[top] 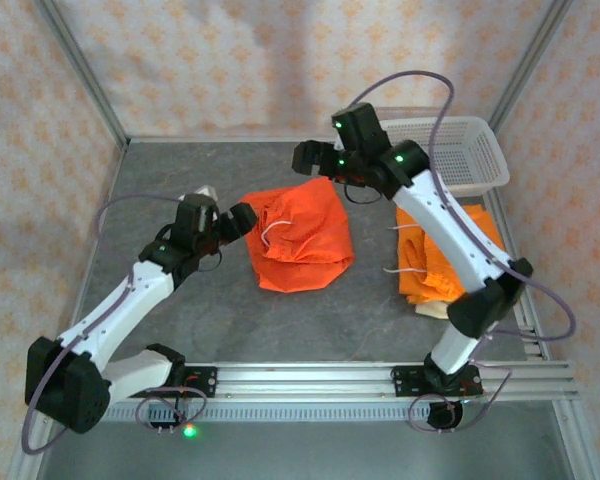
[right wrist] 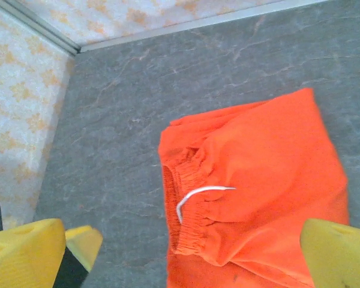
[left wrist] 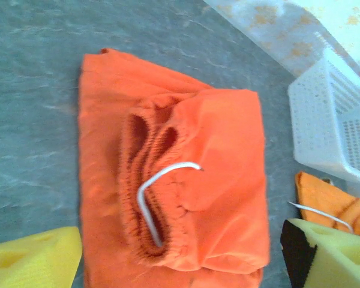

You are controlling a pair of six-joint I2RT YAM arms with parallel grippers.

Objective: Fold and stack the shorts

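One pair of orange shorts (top: 298, 240) lies half folded in the middle of the table, its elastic waistband and white drawstring (left wrist: 150, 198) facing up. My left gripper (top: 242, 222) hovers open at its left edge, and the cloth (left wrist: 174, 180) shows below between the yellow fingers (left wrist: 30, 258). My right gripper (top: 308, 157) hangs open above the far edge of the same shorts (right wrist: 258, 198), holding nothing. A second pair of orange shorts (top: 445, 255) lies folded at the right. A pale beige edge (top: 435, 309) peeks out beneath that pair.
A white mesh basket (top: 465, 150) stands at the back right corner, close to my right arm's wrist. Patterned walls and metal posts ring the grey table (top: 180, 170). A metal rail (top: 380, 378) runs along the near edge.
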